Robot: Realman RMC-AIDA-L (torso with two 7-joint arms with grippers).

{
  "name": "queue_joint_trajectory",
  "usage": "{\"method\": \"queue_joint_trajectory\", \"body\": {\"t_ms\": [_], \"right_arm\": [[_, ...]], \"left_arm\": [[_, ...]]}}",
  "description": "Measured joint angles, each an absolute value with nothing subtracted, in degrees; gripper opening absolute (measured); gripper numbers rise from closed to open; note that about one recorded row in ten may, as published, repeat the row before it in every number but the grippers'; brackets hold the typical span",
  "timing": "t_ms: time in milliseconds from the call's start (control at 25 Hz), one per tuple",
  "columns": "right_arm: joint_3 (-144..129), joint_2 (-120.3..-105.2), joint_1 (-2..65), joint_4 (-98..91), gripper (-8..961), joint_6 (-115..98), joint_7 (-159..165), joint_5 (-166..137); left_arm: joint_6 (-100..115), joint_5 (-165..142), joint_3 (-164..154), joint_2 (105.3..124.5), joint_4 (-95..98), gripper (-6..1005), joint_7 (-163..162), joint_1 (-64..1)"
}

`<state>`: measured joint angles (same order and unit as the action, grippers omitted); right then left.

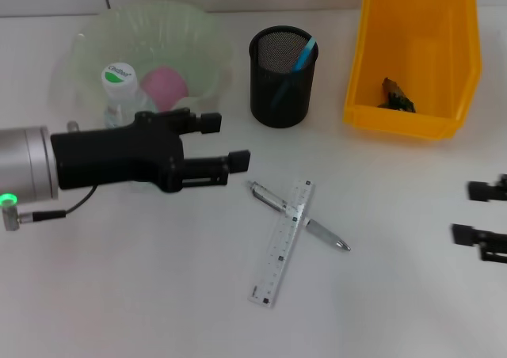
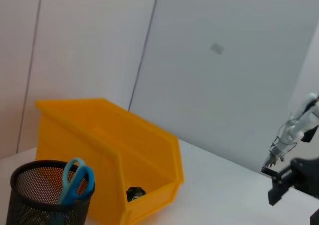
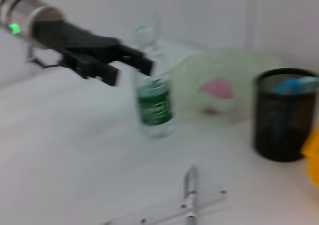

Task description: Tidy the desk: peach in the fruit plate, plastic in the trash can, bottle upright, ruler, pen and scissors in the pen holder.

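Right by the pen holder (image 1: 283, 77), which I'll use as my anchor, the blue-handled scissors (image 1: 299, 61) already sit inside the black mesh, handles poking up. To its left sits the pale green fruit plate (image 1: 95, 41) with the pink peach (image 1: 165, 87) in it. The bottle (image 1: 120, 89) stands upright at the near edge of that plate, white cap on top and green label visible in the right wrist view.

The left gripper (image 1: 230, 142) hangs just in front of the plate, left and nearer than the holder, fingers spread apart and holding nothing, pointing toward the middle of the desk. From the right wrist view it looks level with the upper part of the bottle, beside it rather than around it.

In front of the holder and a bit right, the pen (image 1: 297, 215) and the clear ruler (image 1: 283, 242) lie crossed on the desk, ruler over pen.

Right of the holder is the yellow trash can (image 1: 416, 120) with a dark scrap of plastic (image 1: 396, 97) inside.

The right gripper (image 1: 479, 212) sits well off to the right and nearer than the holder, at the edge of the view, fingers apart and empty.
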<state>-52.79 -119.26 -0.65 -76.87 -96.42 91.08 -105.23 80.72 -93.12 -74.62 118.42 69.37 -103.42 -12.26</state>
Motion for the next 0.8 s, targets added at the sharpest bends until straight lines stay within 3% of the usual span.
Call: {"method": "queue_joint_trajectory", "body": {"t_ms": [280,800], "right_arm": [[-30.54,-118.46,2.77,-48.95,695,-102.94,67.34,-105.28],[-24.13,-118.37,3.39,-40.18,695,-97.75,59.43,-108.46]], "left_arm": [[74.29,-107.61,-83.32,118.62,87.67,797,-130.64,-13.38],[72.38,-130.73,-96.81,118.82,102.1,797,-160.09,-21.41]]}}
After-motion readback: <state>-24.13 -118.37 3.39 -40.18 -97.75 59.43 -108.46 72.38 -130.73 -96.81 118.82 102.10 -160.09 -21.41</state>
